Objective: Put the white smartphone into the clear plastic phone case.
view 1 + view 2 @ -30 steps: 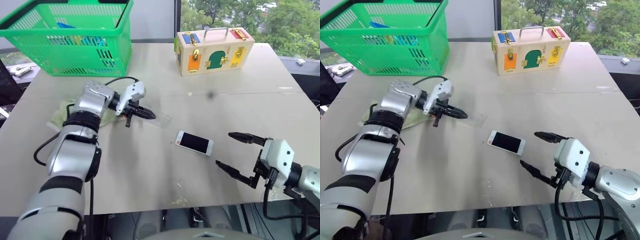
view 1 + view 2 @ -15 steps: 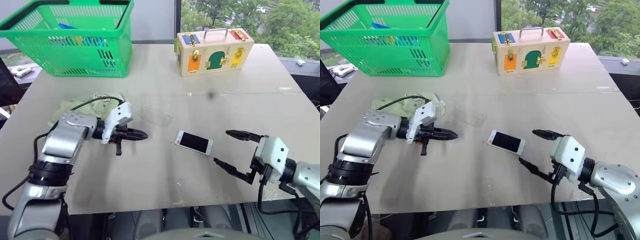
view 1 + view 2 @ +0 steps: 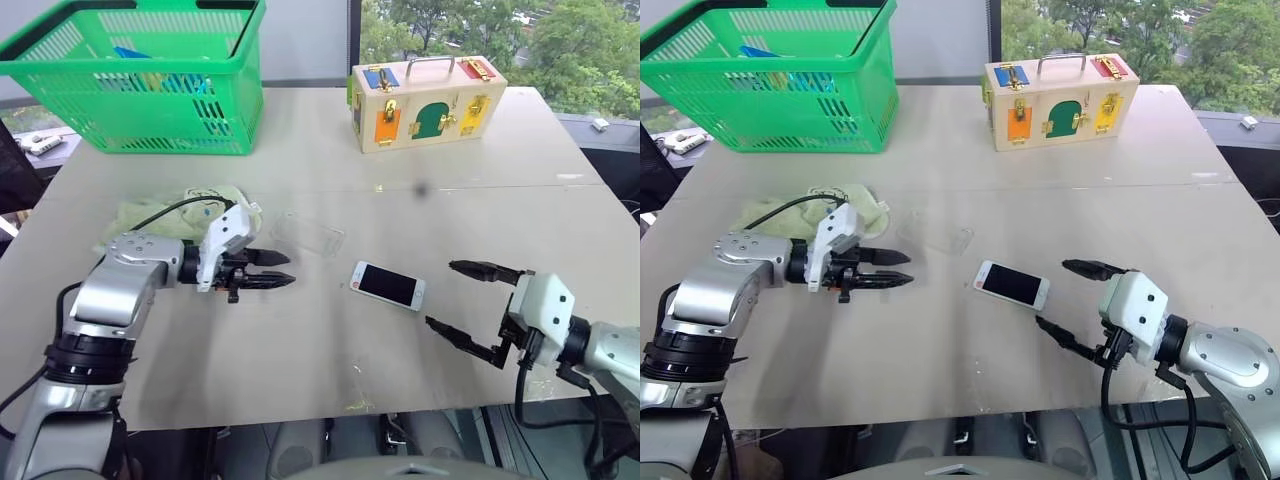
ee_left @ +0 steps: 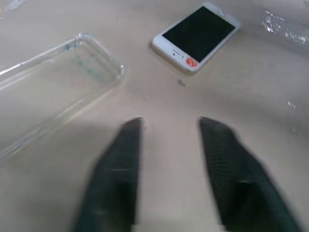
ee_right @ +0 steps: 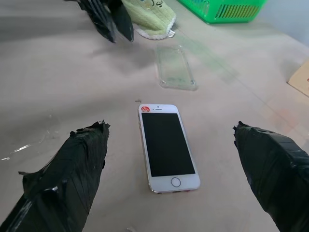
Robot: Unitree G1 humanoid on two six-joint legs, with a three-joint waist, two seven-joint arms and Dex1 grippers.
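Right tool [image 3: 472, 308] fingers spread wide, empty, just right of white smartphone [image 3: 389, 285], screen-up on bench [image 3: 300, 340]. Left tool [image 3: 268, 271] parted, empty, near clear plastic phone case [image 3: 307, 233]. Advice: pinch phone's long edges, lift level.

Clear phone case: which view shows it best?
The left wrist view: the clear phone case lies close, its rim outlined. The right wrist view shows it whole but farther off; the eye views give a faint glint.

No text, brand, number or sign could be read anywhere. The phone [image 5: 168, 146] bore a small red round sticker at its earpiece end, but nothing on it was legible; marks on the cloth [image 5: 150, 17] were too blurred to read.
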